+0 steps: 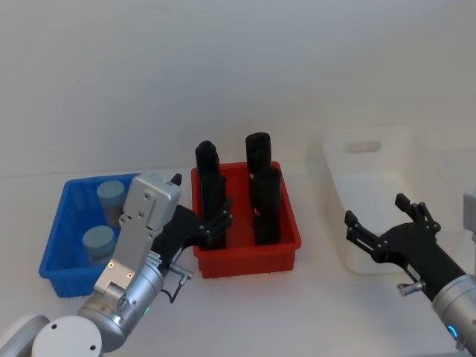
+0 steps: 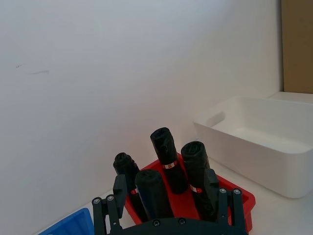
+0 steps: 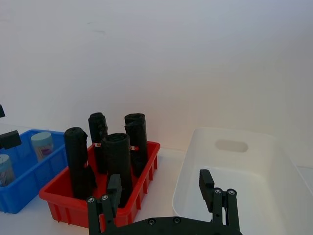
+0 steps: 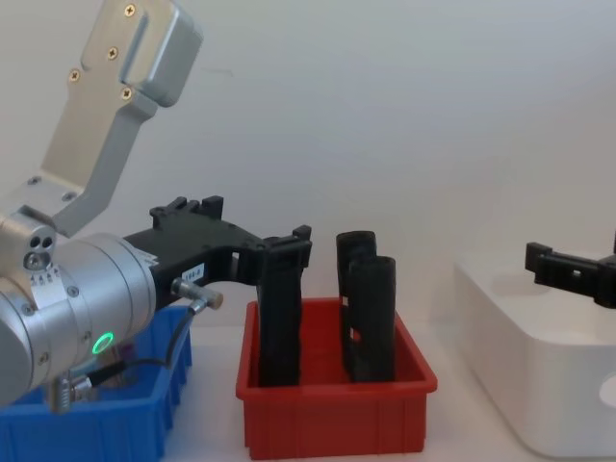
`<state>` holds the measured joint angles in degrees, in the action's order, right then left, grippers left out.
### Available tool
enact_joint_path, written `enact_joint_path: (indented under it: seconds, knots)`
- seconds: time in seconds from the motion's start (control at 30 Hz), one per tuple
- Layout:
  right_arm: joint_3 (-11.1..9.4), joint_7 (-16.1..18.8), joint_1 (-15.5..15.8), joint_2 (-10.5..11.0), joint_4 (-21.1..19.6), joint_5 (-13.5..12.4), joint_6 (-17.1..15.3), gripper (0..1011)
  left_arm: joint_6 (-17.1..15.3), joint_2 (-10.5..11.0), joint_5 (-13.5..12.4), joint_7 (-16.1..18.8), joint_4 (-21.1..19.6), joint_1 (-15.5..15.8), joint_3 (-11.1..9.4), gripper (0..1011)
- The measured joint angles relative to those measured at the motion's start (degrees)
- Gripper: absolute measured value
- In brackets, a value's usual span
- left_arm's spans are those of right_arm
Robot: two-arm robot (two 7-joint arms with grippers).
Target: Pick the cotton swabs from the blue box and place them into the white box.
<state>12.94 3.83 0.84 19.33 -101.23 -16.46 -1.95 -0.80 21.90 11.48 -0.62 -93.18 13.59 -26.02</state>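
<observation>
Nearest the robot, the left gripper (image 2: 165, 182) is hanging low between the blue box (image 1: 55, 232) and the red bin (image 1: 245, 265), its claw spread wide and gripping nothing. It is pointing forward towards the wall, with one finger sitting close beside the nearest of the black rolls (image 1: 262, 186) standing upright in the red bin. On the other side, the right gripper (image 1: 375, 210) is hovering at the near left corner of the white box (image 1: 364, 146), also spread apart and carrying nothing. A little farther back, the cotton swabs (image 1: 98, 242) are sitting in the blue box as two lidded tubs, one nearer the robot and one towards the far wall, both upright and untouched. The white box, as far as its floor is showing, is holding nothing. So I am taking this to be the very start: the first pick is only being lined up, and no tub has been moved. The left arm looks like the one that is going to do the reaching, since the blue box is on its side. It is going to need to swing away from the red bin, come over the blue box, tip its fingers downward and straddle one tub. Afterwards the tall rolls will be standing between it and the white box.
</observation>
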Motion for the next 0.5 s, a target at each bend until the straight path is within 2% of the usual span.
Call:
enact_joint_path:
  seconds: [0.5]
  knots:
    - [0.0,0.0,0.0,0.0,0.0,0.0,0.0,1001,0.0,0.0,0.0,0.0,0.0,0.0,0.0,1003]
